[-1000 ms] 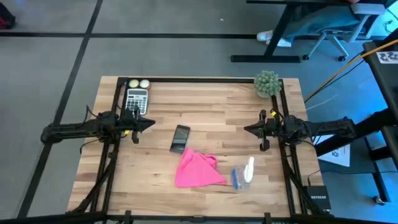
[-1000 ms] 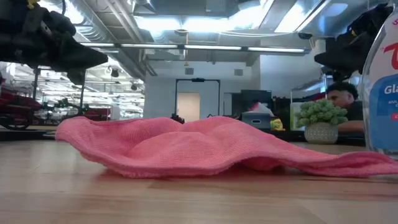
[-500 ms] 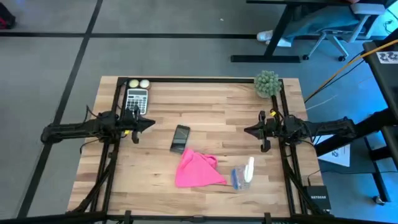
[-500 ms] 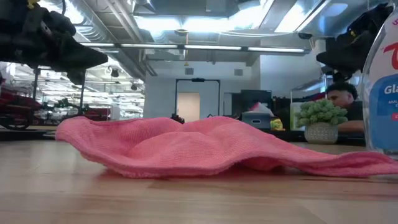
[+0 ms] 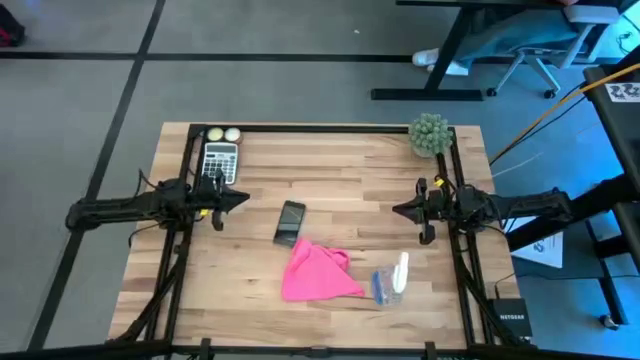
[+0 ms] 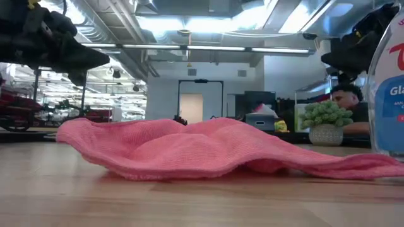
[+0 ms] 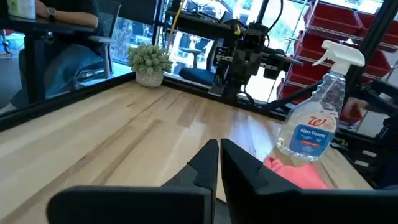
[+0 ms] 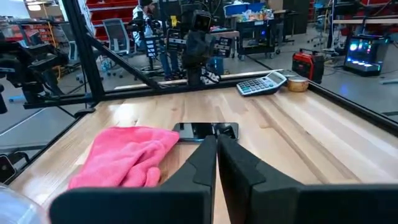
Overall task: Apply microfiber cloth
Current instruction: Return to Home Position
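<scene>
The microfiber cloth [image 5: 318,272] is flanked by the left tool [image 5: 243,199] and right tool [image 5: 397,209], neither clearly nearer. Both are closed together, empty.

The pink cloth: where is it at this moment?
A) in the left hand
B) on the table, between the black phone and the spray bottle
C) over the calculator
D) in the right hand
B: the pink cloth lies on the table, with the black phone on one side and the spray bottle on the other. The left hand and the right hand are apart from it and hold nothing.
</scene>
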